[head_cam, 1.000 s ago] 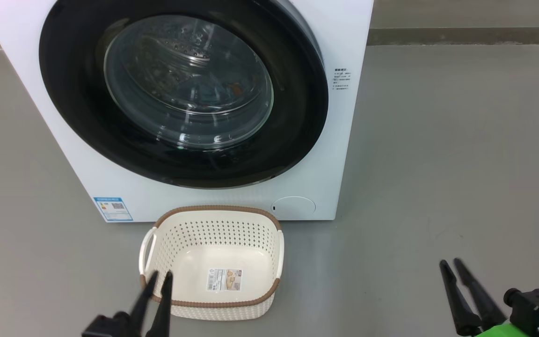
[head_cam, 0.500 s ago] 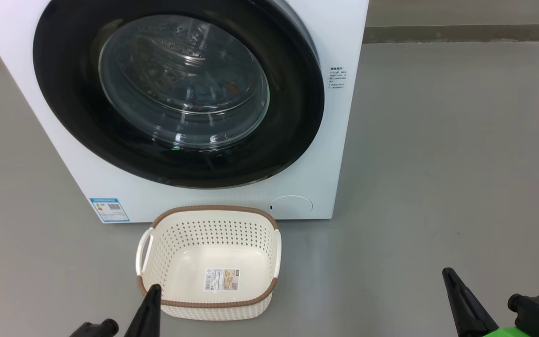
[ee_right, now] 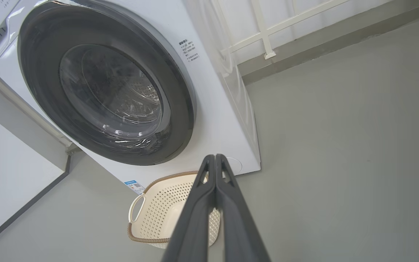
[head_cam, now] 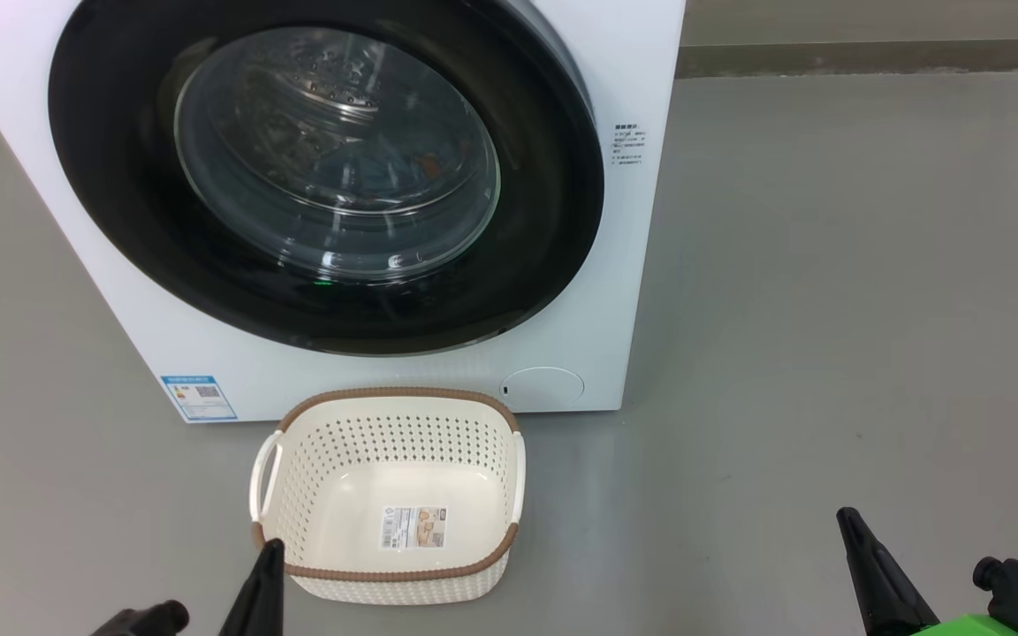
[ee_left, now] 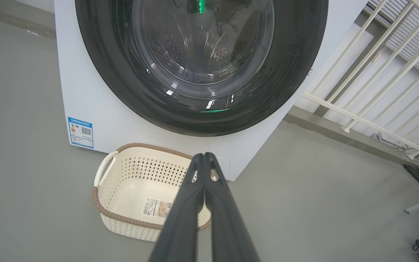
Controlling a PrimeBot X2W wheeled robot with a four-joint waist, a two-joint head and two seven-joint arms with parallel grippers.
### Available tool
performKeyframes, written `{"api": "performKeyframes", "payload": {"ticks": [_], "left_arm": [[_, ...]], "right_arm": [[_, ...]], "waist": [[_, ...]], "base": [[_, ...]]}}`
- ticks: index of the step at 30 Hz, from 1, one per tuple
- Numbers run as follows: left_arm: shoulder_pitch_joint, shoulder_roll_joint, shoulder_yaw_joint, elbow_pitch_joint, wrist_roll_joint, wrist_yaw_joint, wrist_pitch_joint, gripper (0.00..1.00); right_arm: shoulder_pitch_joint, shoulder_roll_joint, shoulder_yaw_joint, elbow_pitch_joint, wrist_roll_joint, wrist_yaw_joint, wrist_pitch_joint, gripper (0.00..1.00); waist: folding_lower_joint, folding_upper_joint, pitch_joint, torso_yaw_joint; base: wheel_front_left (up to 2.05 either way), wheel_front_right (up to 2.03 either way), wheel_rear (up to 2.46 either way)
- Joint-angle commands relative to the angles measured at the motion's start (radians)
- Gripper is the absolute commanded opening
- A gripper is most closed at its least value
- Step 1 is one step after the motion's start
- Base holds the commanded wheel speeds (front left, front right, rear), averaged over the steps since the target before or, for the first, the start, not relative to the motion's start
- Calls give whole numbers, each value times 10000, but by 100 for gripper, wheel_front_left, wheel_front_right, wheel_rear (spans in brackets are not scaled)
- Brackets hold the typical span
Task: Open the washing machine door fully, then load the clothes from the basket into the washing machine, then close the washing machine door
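The white washing machine (head_cam: pixel 641 291) stands on the grey floor with its door (head_cam: pixel 553 212) closed flat against the front. Behind the door's glass, a dim patch of blue fabric with an orange spot, the clothes (head_cam: pixel 407 172), lies in the steel drum. The cream basket (head_cam: pixel 398 395) sits on the floor just in front of the machine, holding nothing but a paper label. My left gripper (head_cam: pixel 271 548) is shut, its tip just outside the basket's near left corner. My right gripper (head_cam: pixel 846 515) is shut over bare floor, far right of the basket. Each wrist view shows the fingertips pressed together, left gripper (ee_left: pixel 205 156) and right gripper (ee_right: pixel 215 157).
A blue sticker (head_cam: pixel 198 397) and a round service flap (head_cam: pixel 543 387) mark the machine's lower front. A white railing (ee_left: pixel 373 76) runs along a kerb to the machine's right. A white wall panel (ee_right: pixel 9 167) stands to its left. Open grey floor (head_cam: pixel 827 309) spreads to the right.
Both grippers have gone from open to shut and sit lower in the head view. The whole picture has shifted slightly left, so the camera has moved.
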State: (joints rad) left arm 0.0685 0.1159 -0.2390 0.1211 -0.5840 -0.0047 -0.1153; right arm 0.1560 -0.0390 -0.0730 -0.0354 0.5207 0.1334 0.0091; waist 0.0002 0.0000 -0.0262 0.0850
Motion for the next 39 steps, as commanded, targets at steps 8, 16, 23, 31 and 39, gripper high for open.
{"api": "performKeyframes", "payload": {"ticks": [8,16,23,31,39], "left_arm": [[-611,36,434,-77,-1054,-163,164,0],[-708,4,671,32,-1915,-262,321,0],[-795,-27,882,132,-2666,-348,462,0],[-896,-66,1128,248,-3519,-447,627,0],[-997,-109,1378,366,-4365,-545,795,0]], "right_arm": [[-647,-181,93,49,1165,-8,80,0],[-822,-209,97,293,2079,-9,128,0],[-975,-231,94,507,2875,-11,174,0],[-1151,-251,86,752,3779,-13,230,0],[-1326,-268,73,997,4675,-14,291,0]], "waist": [[-1,0,26,-73],[-1,0,51,-143],[-1,0,72,-204],[-1,0,96,-274],[-1,0,120,-343]], "base": [[0,0,0],[0,0,0],[0,0,0],[0,0,0],[0,0,0]]}}
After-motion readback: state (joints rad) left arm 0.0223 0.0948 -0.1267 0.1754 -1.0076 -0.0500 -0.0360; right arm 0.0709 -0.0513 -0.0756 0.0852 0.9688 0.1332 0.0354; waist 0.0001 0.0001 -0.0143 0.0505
